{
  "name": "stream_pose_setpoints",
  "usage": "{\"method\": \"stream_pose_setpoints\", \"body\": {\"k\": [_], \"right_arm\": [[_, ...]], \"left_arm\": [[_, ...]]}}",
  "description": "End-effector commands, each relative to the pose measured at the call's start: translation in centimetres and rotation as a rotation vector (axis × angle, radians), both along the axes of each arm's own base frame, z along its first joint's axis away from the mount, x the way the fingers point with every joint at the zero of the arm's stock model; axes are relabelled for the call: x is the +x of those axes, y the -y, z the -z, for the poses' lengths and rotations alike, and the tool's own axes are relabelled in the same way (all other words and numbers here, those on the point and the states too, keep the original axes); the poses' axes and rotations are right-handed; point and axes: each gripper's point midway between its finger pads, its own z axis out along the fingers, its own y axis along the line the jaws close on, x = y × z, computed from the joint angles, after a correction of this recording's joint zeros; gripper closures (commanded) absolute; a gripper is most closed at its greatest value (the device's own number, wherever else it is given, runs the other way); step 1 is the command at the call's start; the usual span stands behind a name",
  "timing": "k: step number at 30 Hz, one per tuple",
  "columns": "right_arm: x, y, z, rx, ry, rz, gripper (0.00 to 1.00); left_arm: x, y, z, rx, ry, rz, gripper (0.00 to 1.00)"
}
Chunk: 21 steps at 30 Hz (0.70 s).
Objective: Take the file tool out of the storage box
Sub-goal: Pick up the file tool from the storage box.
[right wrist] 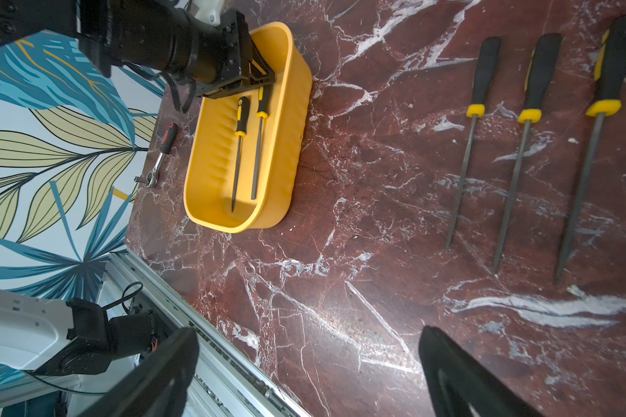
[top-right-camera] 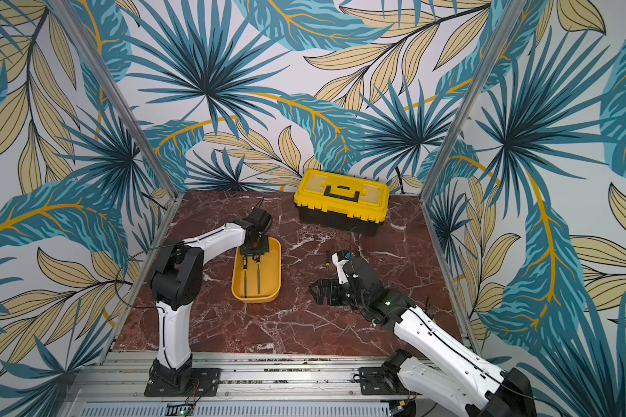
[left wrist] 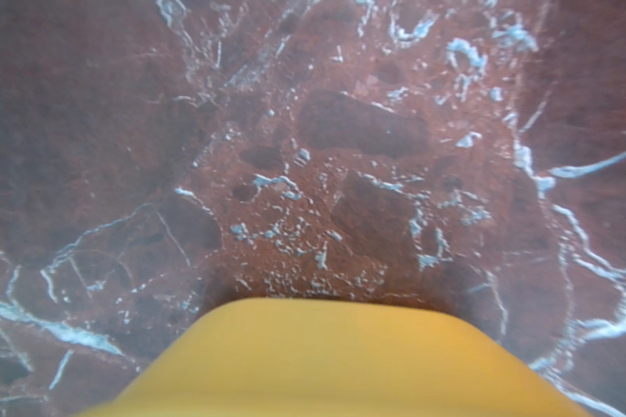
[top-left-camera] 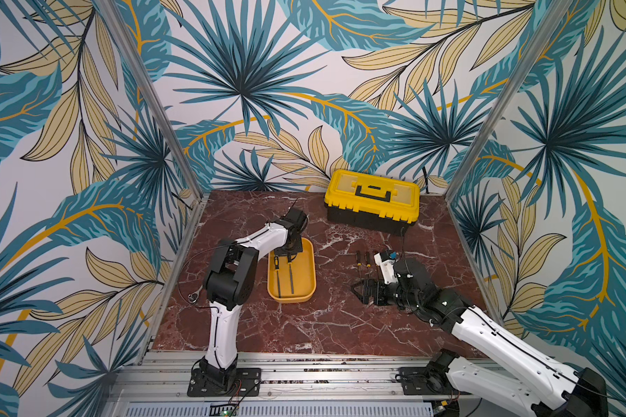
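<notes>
On the red marble table (top-left-camera: 340, 325), the file tool (right wrist: 256, 159) lies lengthwise in the storage box (right wrist: 290, 162); left gripper (right wrist: 262, 81) is clamped on its handle, right gripper (top-left-camera: 357, 290) wide open, well apart

The left arm (top-left-camera: 228, 314) is rising from its base, folding at the elbow and reaching forward. Its wrist is pointing the left claw (right wrist: 264, 82) steeply downward, and the jaws are pinching shut on the handle of a file tool (right wrist: 263, 104). The right arm (top-left-camera: 499, 335) is stretching low and forward with its wrist roughly level. The right claw (top-left-camera: 357, 291) is pointing toward the left arm, jaws standing wide apart and empty.
</notes>
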Motion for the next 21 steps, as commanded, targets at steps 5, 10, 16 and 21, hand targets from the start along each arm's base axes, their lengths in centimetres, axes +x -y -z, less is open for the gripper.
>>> {"method": "stream_pose_setpoints", "body": {"k": [5,10,16,21], "right_arm": [[0.3,-2.3,0.3,0.090,-0.026,-0.044,0.02],[1.4,-6.1,-1.1,0.191,-0.016,-0.106,0.09],[2.7,-10.3,-1.5,0.273,-0.028,-0.170,0.31],[3.5,-12.5,-1.6,0.297,-0.034,-0.204,0.44]], "left_arm": [[-1.1,2.2,-6.9,-0.197,0.123,0.060,0.86],[-2.4,3.6,-9.9,-0.339,0.176,0.086,0.86],[-3.8,5.1,-12.7,-0.475,0.200,0.108,0.86],[-4.8,5.6,-13.6,-0.535,0.181,0.104,0.86]]}}
